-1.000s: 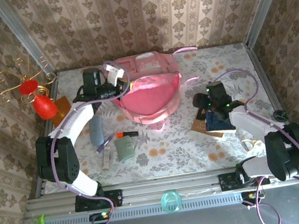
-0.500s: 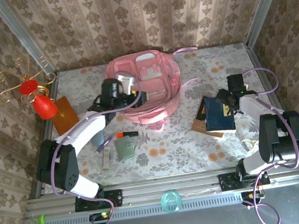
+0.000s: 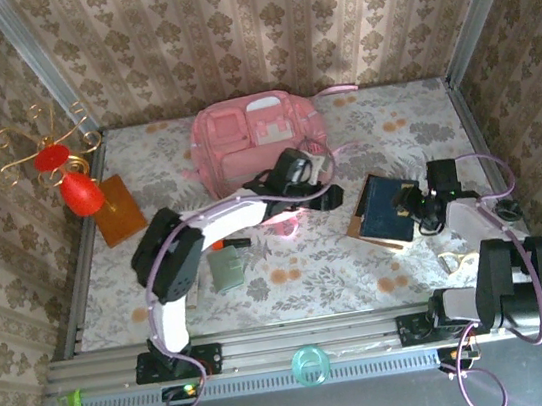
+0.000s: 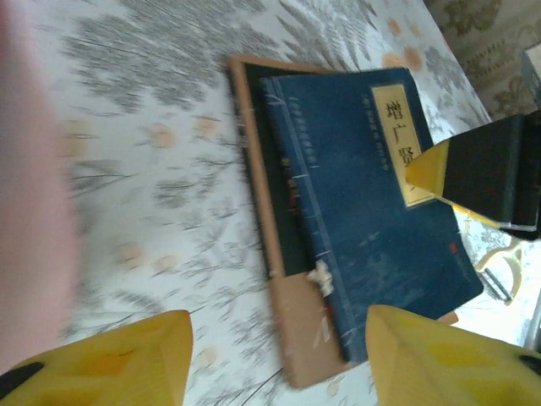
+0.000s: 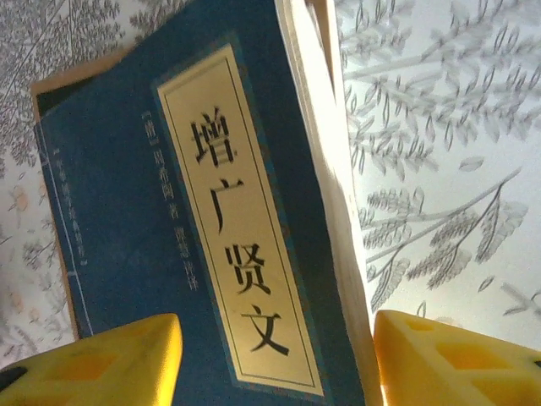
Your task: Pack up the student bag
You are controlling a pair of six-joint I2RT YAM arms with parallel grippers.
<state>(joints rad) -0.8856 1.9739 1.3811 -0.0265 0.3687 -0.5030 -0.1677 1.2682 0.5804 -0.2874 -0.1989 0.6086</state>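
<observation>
Left wrist view blurs the student bag [image 4: 25, 169] at its edge; both arms' jaws spread.

walls [image 3: 228, 37]: beige striped damask wallpaper | surface [image 3: 292, 283]: pale floral-print cloth | near edge: aluminium rail [image 3: 271, 348] | light: soft, brighter on back wall

Wide apart, the jaws of the right gripper [image 5: 275, 368], with one yellow fingertip [image 5: 101, 359] low on either side. Straight ahead between them lies a blue book [image 5: 118, 211], and a pale label [image 5: 232, 220] with dark Chinese characters runs down its cover. Its page edge faces the right finger. Out past the left finger, a tan cover [image 5: 78, 69] peeks from under the book. Beyond the right finger there's grey leaf-print tablecloth [image 5: 439, 127].
</observation>
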